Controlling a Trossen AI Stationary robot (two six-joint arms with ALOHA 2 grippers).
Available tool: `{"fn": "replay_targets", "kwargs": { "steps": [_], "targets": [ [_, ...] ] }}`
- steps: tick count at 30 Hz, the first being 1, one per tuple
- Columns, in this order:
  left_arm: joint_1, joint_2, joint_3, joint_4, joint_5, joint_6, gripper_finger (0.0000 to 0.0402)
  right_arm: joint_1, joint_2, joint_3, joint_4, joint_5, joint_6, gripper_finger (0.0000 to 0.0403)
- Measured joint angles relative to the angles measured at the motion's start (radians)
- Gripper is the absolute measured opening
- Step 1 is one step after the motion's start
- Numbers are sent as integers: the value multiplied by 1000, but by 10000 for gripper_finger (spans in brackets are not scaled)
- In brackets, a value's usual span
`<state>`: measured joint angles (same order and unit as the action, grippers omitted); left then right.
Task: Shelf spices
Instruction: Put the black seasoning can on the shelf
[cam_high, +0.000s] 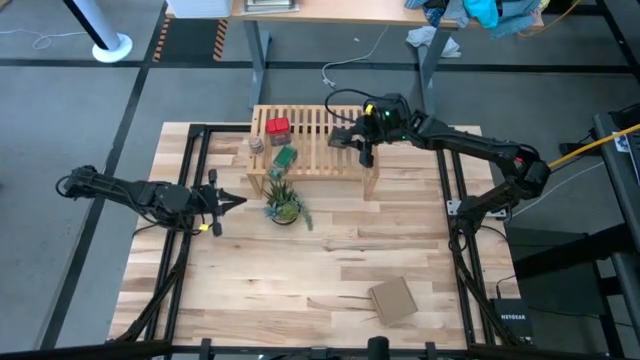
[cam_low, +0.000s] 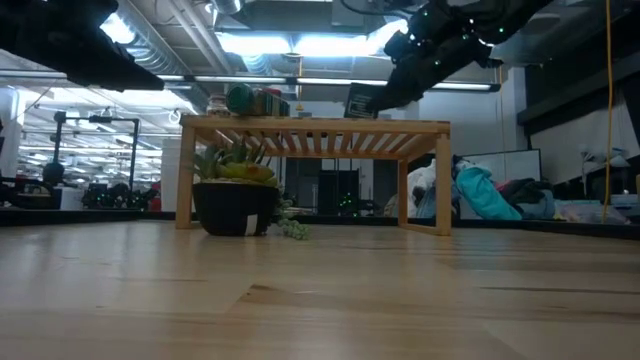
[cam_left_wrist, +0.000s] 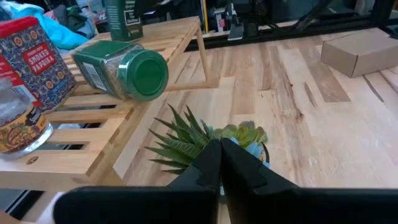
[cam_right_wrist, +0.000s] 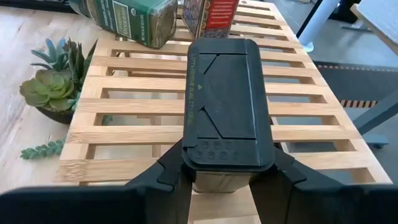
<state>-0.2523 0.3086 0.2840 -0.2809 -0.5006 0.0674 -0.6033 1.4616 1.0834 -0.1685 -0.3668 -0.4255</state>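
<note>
I have the butcher-block table (cam_high: 330, 260) filling the overhead view, and the wooden rack (cam_high: 312, 143) sits toward its far edge, a little left of centre. My right arm reaches in from the right side, and its gripper (cam_high: 364, 139) hangs over the right half of the rack, clamped on a dark tin (cam_right_wrist: 227, 118) whose flat black lid faces the wrist camera; from table level the tin (cam_low: 362, 100) reads as held just above the slats, not resting on them. My left arm waits well above the left side of the table, its gripper (cam_high: 232, 201) pointing toward the rack with the fingers (cam_left_wrist: 211, 165) pressed together on nothing. A cardboard box (cam_high: 393, 300) lies on the near right part of the table, well apart from everything else. Just in front of the rack's left leg stands a potted plant (cam_high: 284, 204) on the tabletop. On the left end of the rack I can see a red tin (cam_high: 277, 127) standing upright at the far side, a green-capped jar (cam_left_wrist: 122, 69) lying on its side just nearer than it, and a small clear jar (cam_high: 257, 146) at the rack's left edge beside them.
</note>
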Motion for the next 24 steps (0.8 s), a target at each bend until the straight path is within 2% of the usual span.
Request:
{"fn": "replay_targets", "kwargs": {
  "steps": [18, 24],
  "targets": [
    [0, -3, 0, 4, 0, -4, 2, 0, 0, -16, 48, 21, 6, 132],
    [0, -3, 0, 4, 0, 0, 7, 1, 0, -16, 49, 68, 8, 132]
  ]
}}
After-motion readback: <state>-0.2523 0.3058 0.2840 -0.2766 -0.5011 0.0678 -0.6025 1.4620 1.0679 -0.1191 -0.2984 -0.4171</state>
